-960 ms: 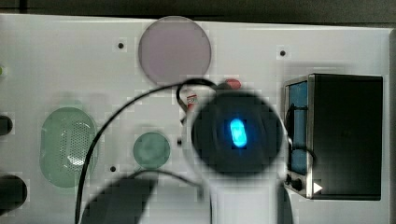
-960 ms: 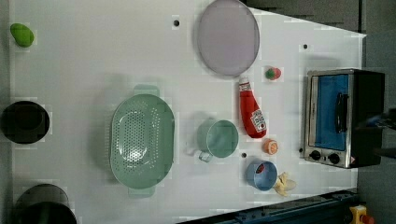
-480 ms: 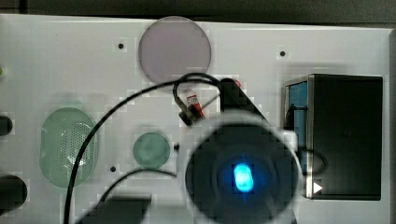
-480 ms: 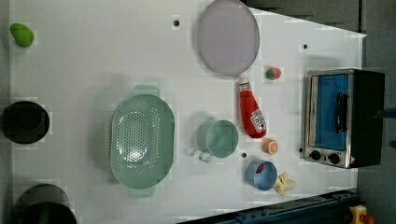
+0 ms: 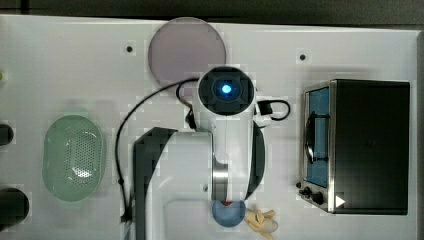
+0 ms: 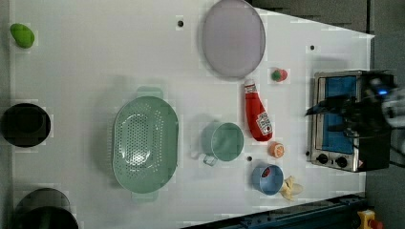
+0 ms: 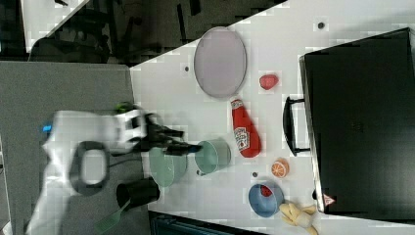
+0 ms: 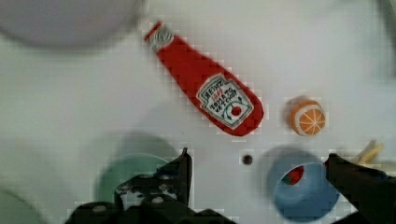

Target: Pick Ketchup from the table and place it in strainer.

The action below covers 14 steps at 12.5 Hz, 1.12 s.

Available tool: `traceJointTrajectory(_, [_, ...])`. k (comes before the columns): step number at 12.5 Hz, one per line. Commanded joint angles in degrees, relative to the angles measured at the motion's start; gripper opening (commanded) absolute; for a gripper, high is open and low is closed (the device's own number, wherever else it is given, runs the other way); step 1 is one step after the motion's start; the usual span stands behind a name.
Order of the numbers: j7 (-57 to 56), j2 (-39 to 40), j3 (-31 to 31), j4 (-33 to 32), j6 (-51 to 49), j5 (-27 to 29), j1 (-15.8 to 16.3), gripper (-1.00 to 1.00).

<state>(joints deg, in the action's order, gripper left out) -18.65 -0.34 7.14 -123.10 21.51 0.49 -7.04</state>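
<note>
The white table point(image 6: 95, 57) carries everything. At the left view's right edge stands the toaster oven point(image 6: 341, 119), the biggest item. The arm point(image 5: 227, 145) hangs above the table's middle in the top view, hiding what lies beneath it. The grey-pink plate point(image 6: 233, 38) sits at the far edge, well apart from the strainer point(image 6: 144, 145), which stands empty towards the left view's left. The teal cup point(image 6: 223, 141) stands between the strainer and the ketchup point(image 6: 257, 112). The ketchup lies flat on the table, cap towards the plate, just beside the cup and not touching it. The blue bowl point(image 6: 268, 179) sits near the front edge with a banana piece point(image 6: 291, 187) beside it. An orange half point(image 6: 276, 149) lies just past the ketchup's base, and a strawberry point(image 6: 279, 75) near its cap. In the wrist view the gripper point(image 8: 257, 170) hangs above the table with its jaws spread wide apart, holding nothing, the ketchup clear of both fingers.
</note>
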Motion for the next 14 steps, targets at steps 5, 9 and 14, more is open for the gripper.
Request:
traceJointTrajectory(5, [-38.0,3.0,-0.3,-8.0,19.1,0.3,-0.4,1.00])
traceJointTrajectory(9, [-38.2,6.9,-0.6,-13.3,26.6,0.3,-0.4,1.00])
traceJointTrajectory(14, [-38.2,14.5,-0.8,-15.5,37.7,0.0,-0.3,1.00])
